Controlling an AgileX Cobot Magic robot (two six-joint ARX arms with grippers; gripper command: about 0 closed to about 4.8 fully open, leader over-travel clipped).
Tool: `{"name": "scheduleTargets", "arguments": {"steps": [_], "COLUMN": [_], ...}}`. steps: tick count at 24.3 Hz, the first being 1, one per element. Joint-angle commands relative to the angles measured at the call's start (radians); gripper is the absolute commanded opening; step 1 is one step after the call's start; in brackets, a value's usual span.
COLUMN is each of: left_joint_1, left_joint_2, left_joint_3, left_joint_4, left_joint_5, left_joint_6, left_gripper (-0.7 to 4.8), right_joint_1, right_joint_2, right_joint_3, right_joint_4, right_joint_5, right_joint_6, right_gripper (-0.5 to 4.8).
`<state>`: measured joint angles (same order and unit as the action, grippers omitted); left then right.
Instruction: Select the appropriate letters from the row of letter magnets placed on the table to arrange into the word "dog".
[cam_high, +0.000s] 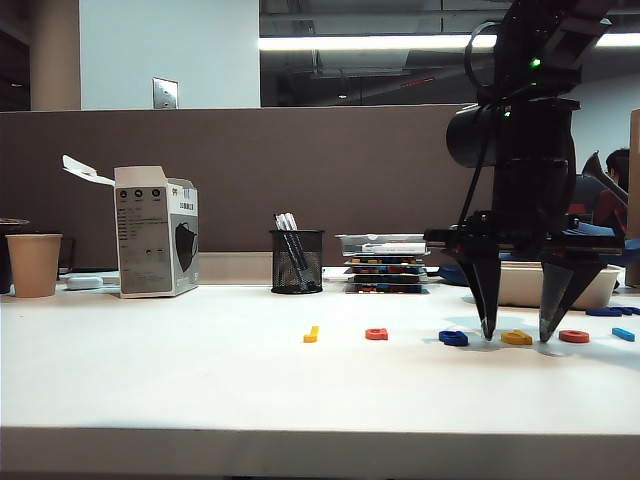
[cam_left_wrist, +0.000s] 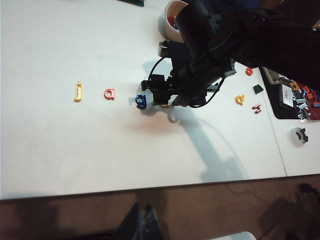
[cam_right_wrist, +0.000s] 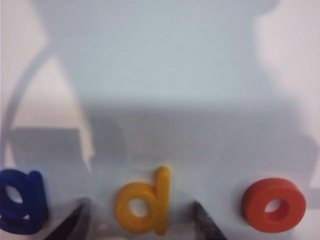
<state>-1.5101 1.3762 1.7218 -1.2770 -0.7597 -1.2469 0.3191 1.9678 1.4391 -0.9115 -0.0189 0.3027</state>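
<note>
My right pincer (cam_high: 516, 335) stands wide open astride yellow d (cam_right_wrist: 144, 202) on the surface (cam_high: 200, 380), gripping nothing; left pincer shut.

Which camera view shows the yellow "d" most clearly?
The right wrist view: the yellow "d" is at its lower middle, lying between the open right gripper fingertips. The exterior view shows it edge-on. In the left wrist view the right arm hides it almost completely.

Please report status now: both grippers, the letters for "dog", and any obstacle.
Right gripper open, low over table, fingertips either side of yellow "d". Left gripper closed, empty. Blue "g" and red "o" flank it, untouched. No obstacle seen.
</note>
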Motion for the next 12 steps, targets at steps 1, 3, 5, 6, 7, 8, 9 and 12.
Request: {"name": "scheduleTargets", "arguments": {"steps": [1,3,5,6,7,8,9,12], "left_joint_1": [-0.001,-0.001,-0.001,-0.001,-0.001,-0.001,-0.001,-0.001], "left_joint_2": [-0.001,-0.001,-0.001,-0.001,-0.001,-0.002,-0.001,-0.001], "left_joint_3": [0.002,0.002,0.002,0.002,0.002,0.002,0.002,0.002], "left_joint_4": [0.000,0.000,0.000,0.000,0.000,0.000,0.000,0.000], "left_joint_5": [-0.003,-0.003,-0.003,-0.003,-0.003,-0.003,-0.003,-0.003], "left_joint_6": [0.005,0.005,0.005,0.005,0.005,0.005,0.005,0.005], "left_gripper": [-0.05,-0.05,-0.05,-0.05,-0.05,-0.05,-0.05,-0.05], "right_joint_1": [0.000,0.000,0.000,0.000,0.000,0.000,0.000,0.000], "right_joint_2": [0.010,0.010,0.010,0.010,0.010,0.010,0.010,0.010], "right_joint_3": [-0.003,-0.003,-0.003,-0.003,-0.003,-0.003,-0.003,-0.003], "right_joint_4": [0.004,0.005,0.007,0.006,0.004,0.000,-0.002,-0.006], "right_joint_5": [0.002,0.002,0.002,0.002,0.002,0.001,0.000,-0.001], "right_joint_6": [0.005,0.005,0.008,0.008,0.008,0.008,0.008,0.008], "right_gripper": [2.65,2.60,2.58,2.34,2.21,2.08,2.08,2.07]}}
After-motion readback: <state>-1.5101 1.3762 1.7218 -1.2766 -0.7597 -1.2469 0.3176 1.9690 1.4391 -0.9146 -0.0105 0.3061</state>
